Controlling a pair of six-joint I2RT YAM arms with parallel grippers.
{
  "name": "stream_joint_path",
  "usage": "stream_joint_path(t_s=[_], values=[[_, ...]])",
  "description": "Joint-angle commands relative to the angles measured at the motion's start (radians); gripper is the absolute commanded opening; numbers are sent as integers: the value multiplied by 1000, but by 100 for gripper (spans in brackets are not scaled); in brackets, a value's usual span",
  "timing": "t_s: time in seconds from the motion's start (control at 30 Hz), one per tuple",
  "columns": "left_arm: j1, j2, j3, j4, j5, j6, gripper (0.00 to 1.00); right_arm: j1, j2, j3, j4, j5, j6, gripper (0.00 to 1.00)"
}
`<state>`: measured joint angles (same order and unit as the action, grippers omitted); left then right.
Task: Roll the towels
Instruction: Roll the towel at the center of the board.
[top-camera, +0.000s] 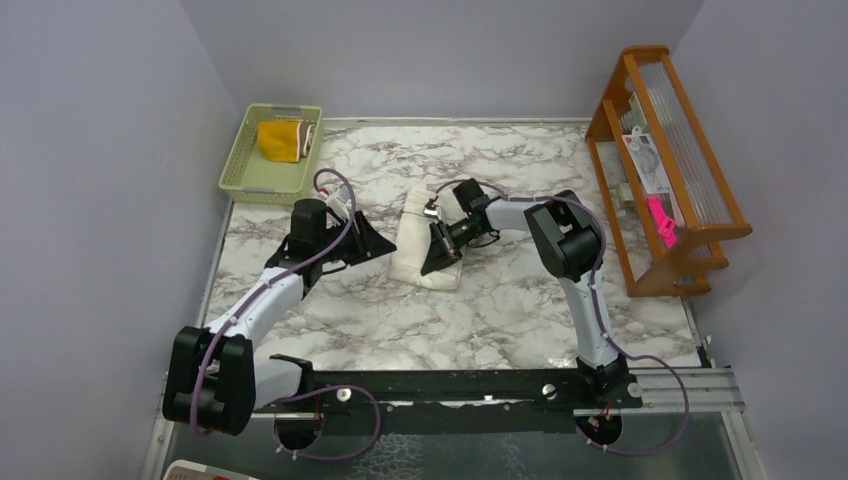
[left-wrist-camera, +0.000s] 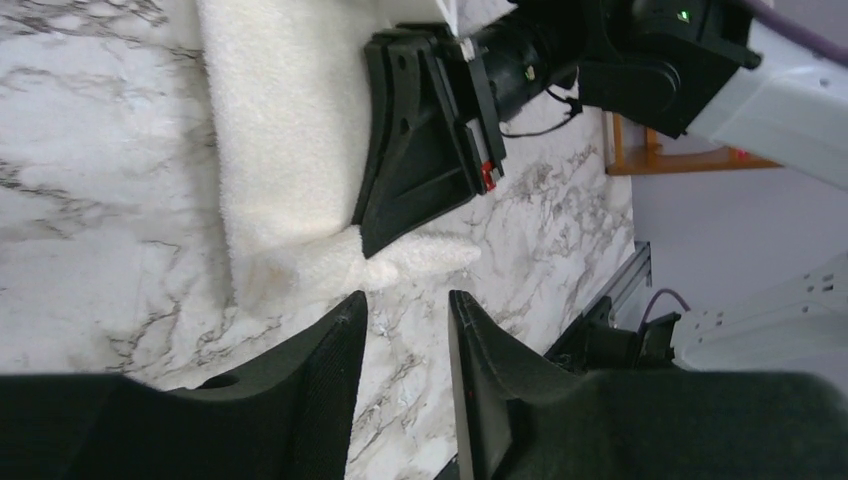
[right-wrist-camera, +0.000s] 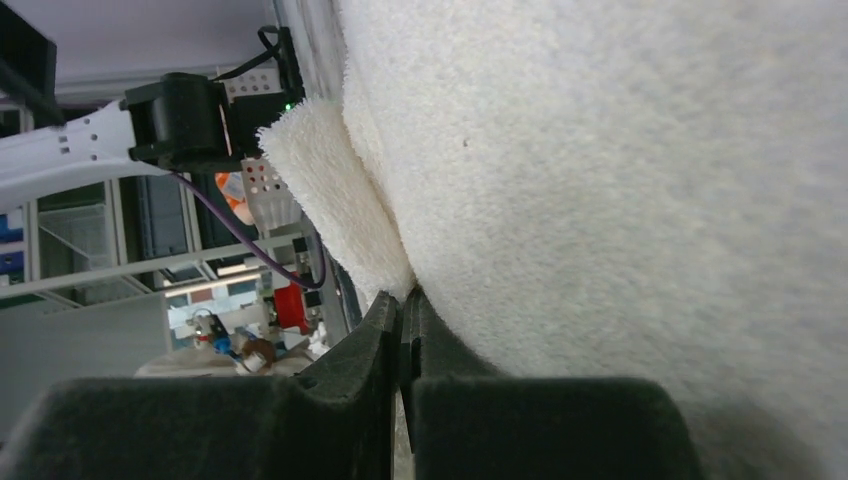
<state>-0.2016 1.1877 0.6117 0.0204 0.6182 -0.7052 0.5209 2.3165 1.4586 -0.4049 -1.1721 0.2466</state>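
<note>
Squarely in the middle of the marble table (top-camera: 480, 310), the cream-white towel (top-camera: 410, 255) lies folded into a narrow pad, its length running from 12 to 6 o'clock in the overhead view. The right gripper (right-wrist-camera: 401, 312), reaching in from 2 o'clock, lies low and slanted on the pad's 5 o'clock part with its jaws pressed together. Cloth shows between them, so it looks to be pinching the towel rather than just pinning it. The left gripper (left-wrist-camera: 405, 300) hangs well above the table at the towel's 9 o'clock side, jaws partly apart and holding nothing. In its own camera a loose corner (left-wrist-camera: 425, 262) of terry pokes out just ahead of the gap, near but not touching. The mustard-yellow towel with brown trim (top-camera: 280, 140) rests bundled in the light-green basket (top-camera: 262, 180) at the table's 10 o'clock corner, well apart from both arms.

The cream towel looks light, thick and limp, likely to sag, bunch or slide on the smooth marble, with no risk of breakage. The protruding corner or the short 6 o'clock edge seems the best place to grip, catching every layer so the roll starts even while the other arm steadies the pad.
</note>
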Motion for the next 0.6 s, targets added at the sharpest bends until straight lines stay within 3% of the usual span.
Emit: stream_joint_path(t_s=[0.0,0.1,0.27,0.57], values=[[-75,27,-70,145,22,-77,32,-27,67,-48,69,63,87,1],[-108,96,-128,288,40,-156,23,-30,76,-60,84,66,100,1],[-117,233,-117,397,65,-166,3,-32,72,-63,79,78,95,1],[-115,419,-8,459,68,-134,1,-33,72,-78,86,63,70,1]])
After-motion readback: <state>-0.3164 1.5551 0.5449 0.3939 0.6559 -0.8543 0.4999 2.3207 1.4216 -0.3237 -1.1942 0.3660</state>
